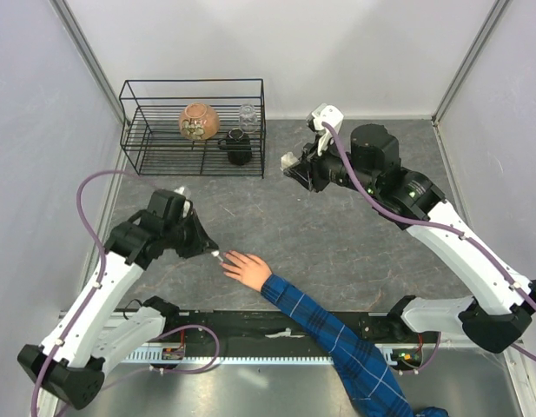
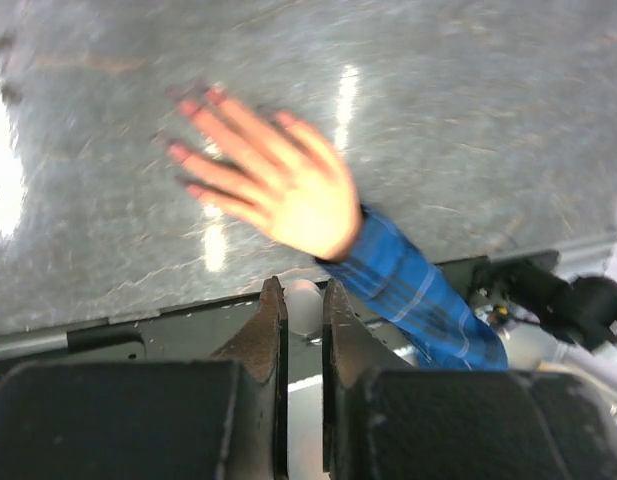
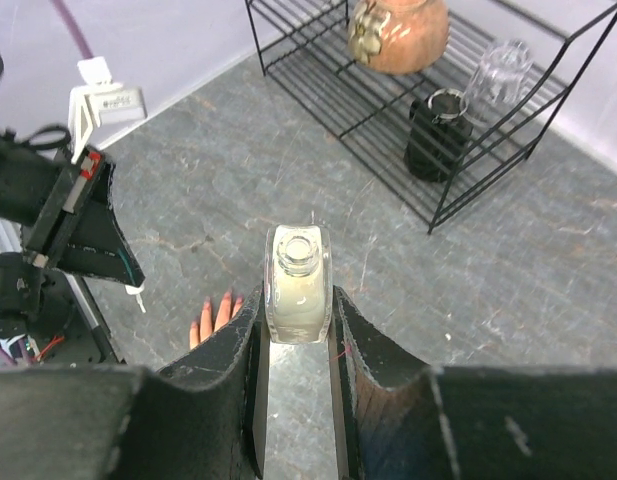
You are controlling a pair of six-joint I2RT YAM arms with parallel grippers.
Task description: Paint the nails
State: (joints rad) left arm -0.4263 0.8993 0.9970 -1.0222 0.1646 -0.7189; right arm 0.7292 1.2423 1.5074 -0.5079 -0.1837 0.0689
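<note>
A bare hand in a blue plaid sleeve lies flat on the grey table, fingers pointing left. Its nails look pinkish red and blurred; they also show in the right wrist view as nails. My left gripper hovers just left of the fingertips, shut on a white cap whose brush tip points at the nails. My right gripper stays raised at the back centre, shut on a small clear uncapped bottle of pale liquid.
A black wire rack stands at the back left, holding a brown pot, a glass jar and a black cup. Grey walls close in both sides. A metal rail runs along the near edge.
</note>
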